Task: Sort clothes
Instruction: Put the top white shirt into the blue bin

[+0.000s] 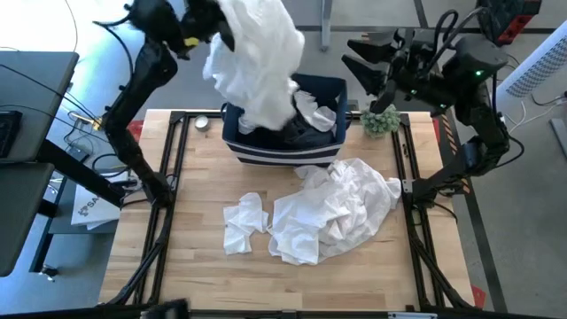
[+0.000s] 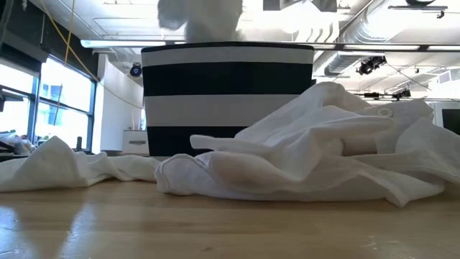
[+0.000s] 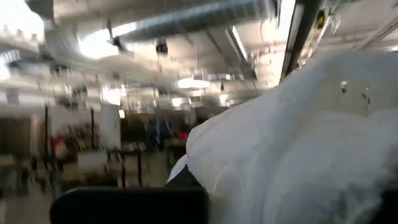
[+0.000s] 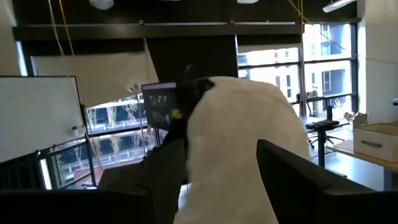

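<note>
My left gripper [image 1: 209, 25] is raised high over the table's far edge, shut on a large white garment [image 1: 257, 58] that hangs over the navy striped bin [image 1: 330, 89]. The garment fills much of the left wrist view [image 3: 298, 143] and shows at the top of the low view [image 2: 201, 14]. My right gripper [image 1: 359, 58] is open and empty, in the air to the right of the bin, pointing toward the hanging garment [image 4: 236, 137]. Dark and white clothes [image 1: 306, 120] lie in the bin. A large white garment [image 1: 332, 213] and a smaller one [image 1: 244, 221] lie crumpled on the table. My left gripper holds the white garment by its upper part [image 1: 232, 27], but the cloth covers the fingers and hides the place of contact. The garment is lifted clear of the table and hangs bunched below the gripper, its lower end [image 1: 266, 120] reaching down to the bin's opening.
The bin [image 2: 226, 93] stands at the table's far middle. A small green plant-like thing [image 1: 381, 120] sits at the far right corner and a small silver object [image 1: 202, 122] at the far left. Black frame rails [image 1: 173, 177] run along the table's sides. Bare wood lies near the front edge.
</note>
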Controlling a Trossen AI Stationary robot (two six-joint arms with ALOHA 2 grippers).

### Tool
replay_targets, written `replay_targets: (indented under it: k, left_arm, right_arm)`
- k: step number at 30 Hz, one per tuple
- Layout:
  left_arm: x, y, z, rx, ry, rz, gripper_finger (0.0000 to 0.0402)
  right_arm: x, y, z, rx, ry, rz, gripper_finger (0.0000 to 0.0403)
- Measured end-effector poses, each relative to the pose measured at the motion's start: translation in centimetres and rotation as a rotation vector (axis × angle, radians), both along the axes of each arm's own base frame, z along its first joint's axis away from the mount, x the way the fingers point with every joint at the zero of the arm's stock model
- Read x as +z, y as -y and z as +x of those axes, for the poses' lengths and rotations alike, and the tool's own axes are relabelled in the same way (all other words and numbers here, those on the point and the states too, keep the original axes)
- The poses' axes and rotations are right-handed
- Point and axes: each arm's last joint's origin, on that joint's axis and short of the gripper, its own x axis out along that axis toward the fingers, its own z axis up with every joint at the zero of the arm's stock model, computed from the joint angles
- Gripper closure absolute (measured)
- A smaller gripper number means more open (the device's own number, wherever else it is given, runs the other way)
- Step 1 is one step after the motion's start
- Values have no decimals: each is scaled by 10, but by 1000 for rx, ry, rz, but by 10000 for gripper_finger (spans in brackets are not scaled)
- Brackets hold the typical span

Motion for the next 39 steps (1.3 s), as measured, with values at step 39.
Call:
replay_targets:
  k: [39]
  left_arm:
    - [-179, -6, 60, 102, -1322, -826, 270]
  right_arm:
    - [-29, -2, -32, -47, -279, 278, 204]
